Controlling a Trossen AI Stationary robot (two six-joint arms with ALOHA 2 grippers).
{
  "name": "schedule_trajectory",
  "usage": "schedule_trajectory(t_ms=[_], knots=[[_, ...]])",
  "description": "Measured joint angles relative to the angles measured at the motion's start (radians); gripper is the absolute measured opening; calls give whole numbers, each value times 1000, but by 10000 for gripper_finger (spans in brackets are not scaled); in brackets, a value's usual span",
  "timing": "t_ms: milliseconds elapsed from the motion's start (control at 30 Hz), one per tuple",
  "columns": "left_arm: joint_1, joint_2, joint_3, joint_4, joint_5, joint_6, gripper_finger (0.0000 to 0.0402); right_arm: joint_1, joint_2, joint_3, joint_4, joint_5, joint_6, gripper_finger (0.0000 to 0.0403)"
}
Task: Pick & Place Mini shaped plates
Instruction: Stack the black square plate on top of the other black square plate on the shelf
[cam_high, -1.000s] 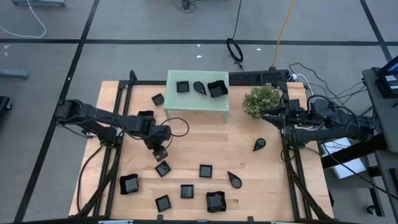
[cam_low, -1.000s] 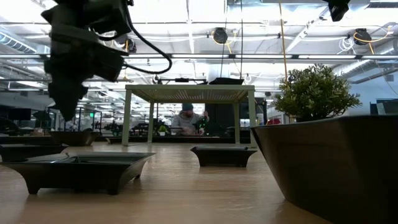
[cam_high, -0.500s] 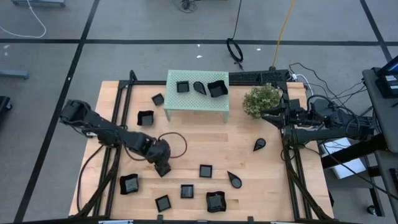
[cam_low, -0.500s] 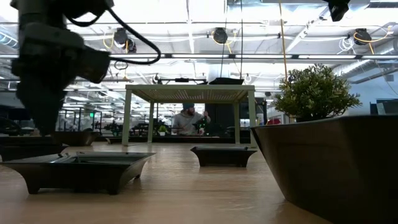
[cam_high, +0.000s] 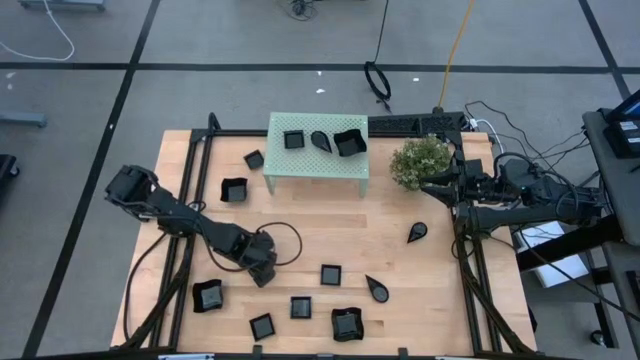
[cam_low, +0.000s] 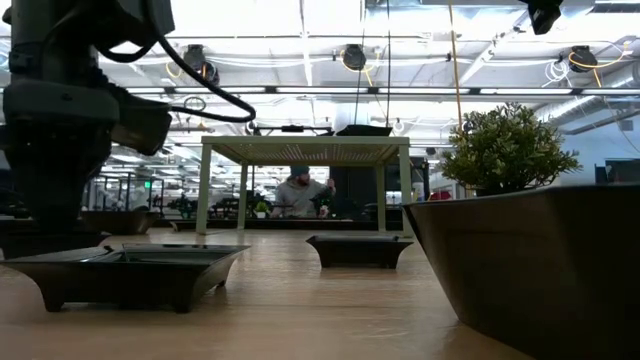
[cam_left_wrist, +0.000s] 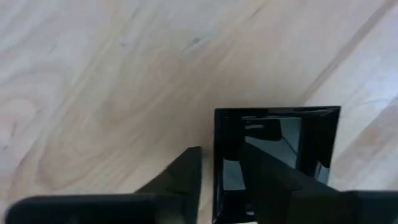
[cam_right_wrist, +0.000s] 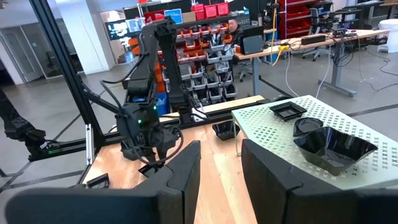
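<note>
My left gripper (cam_high: 262, 274) is low over the table's near-left part, open, pointing down at a small glossy black square plate (cam_left_wrist: 311, 137). In the left wrist view (cam_left_wrist: 221, 152) one finger stands inside the plate and one outside its wall, with gaps showing on both sides. The plate rests flat on the wood. Several more black plates lie along the near edge, such as a square one (cam_high: 330, 273) and a teardrop (cam_high: 377, 290). My right gripper (cam_high: 432, 187) waits open at the table's right edge, beside the plant.
A mint-green perforated stand (cam_high: 318, 170) at the far middle carries three black plates. A bushy plant (cam_high: 421, 161) stands far right. A larger plate (cam_high: 233, 189) and a small one (cam_high: 254, 159) lie left of the stand, and a teardrop (cam_high: 417, 233) lies to the right. A person sits in the room behind.
My left gripper has moved toward the near edge and come down over the small square plate. Its arm has swung off the larger plate left of the stand, which now shows. No plate has moved.
</note>
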Motion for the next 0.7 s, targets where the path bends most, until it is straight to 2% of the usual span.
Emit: schedule_trajectory(t_ms=[133, 200, 433, 567, 700], knots=[[2, -27, -3, 33, 0, 6, 33, 0, 0, 0, 0, 0, 0, 105], [8, -48, -3, 62, 1, 4, 11, 0, 0, 0, 0, 0, 0, 105], [85, -174, -3, 109, -64, 12, 5, 0, 0, 0, 0, 0, 0, 105], [162, -283, -3, 159, -167, 83, 8, 0, 0, 0, 0, 0, 0, 105], [261, -386, -3, 307, -283, 221, 4, 0, 0, 0, 0, 0, 0, 105]])
